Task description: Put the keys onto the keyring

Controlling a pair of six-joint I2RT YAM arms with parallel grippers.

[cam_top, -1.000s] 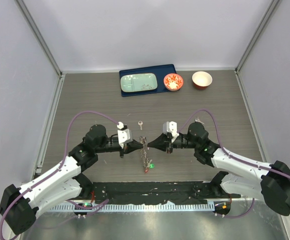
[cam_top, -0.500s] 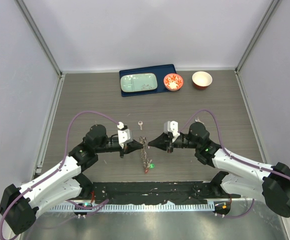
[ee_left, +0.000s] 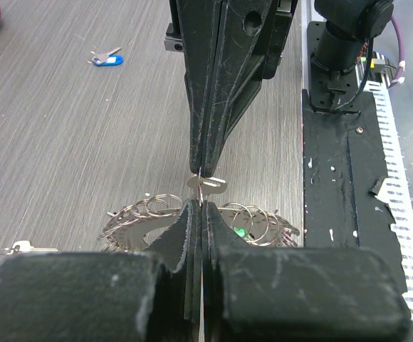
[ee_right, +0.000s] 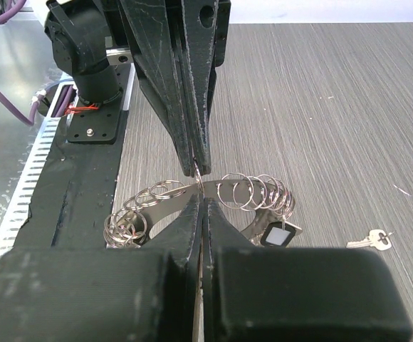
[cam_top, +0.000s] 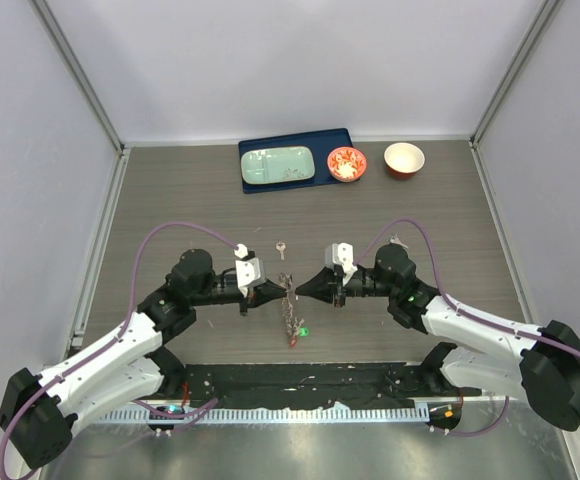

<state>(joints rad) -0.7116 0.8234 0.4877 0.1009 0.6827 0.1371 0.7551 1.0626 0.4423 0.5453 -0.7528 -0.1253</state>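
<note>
The keyring [cam_top: 290, 312], a dark-grey toothed ring, shows nearly edge-on between my two arms, with several small split rings [ee_right: 253, 191] along its rim [ee_left: 139, 226]. Green [cam_top: 303, 330] and red [cam_top: 294, 342] key heads hang at its near end. My left gripper [ee_left: 201, 203] and right gripper [ee_right: 201, 196] meet tip to tip above it. Both are shut on one small split ring [ee_left: 202, 188], and a small silver key [ee_left: 212, 184] lies across it. Loose keys lie on the table: a silver one [cam_top: 281, 246] and a blue-headed one [ee_left: 107, 60].
A blue tray [cam_top: 330, 140] with a mint plate [cam_top: 278, 165] stands at the back. Beside it are a red-and-white bowl [cam_top: 347, 164] and a red bowl [cam_top: 404, 159]. A black base strip [cam_top: 310, 385] runs along the near edge, and grey walls enclose the table.
</note>
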